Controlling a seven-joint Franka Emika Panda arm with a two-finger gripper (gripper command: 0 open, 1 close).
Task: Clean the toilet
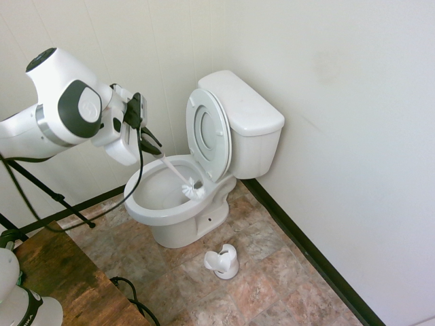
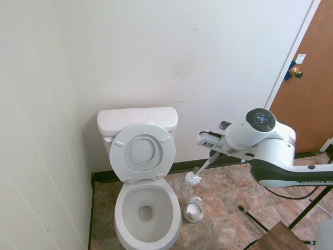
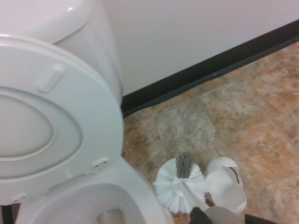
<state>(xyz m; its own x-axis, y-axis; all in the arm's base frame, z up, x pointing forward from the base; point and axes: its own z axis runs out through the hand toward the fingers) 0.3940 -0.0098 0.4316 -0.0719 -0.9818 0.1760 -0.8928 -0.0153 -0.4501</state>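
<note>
The white toilet [image 1: 248, 115] [image 2: 138, 121] [image 3: 51, 116] stands against the back wall with its seat and lid raised and its bowl [image 2: 147, 208] open. My gripper [image 1: 151, 148] [image 2: 212, 154] is shut on the thin handle of a white toilet brush. The brush head [image 1: 194, 189] [image 2: 193, 178] [image 3: 180, 186] hangs in the air beside the bowl's rim, over the floor on the side where the holder stands. The small white brush holder [image 1: 223, 261] [image 2: 194, 210] [image 3: 226, 184] sits empty on the tiles next to the toilet's base.
A side wall runs close along the toilet's other side. A black baseboard [image 1: 306, 251] lines the tiled floor. A brown wooden table [image 1: 68, 278] [image 2: 278, 237] stands near the arm's base. A brown door [image 2: 309, 88] is at the far right.
</note>
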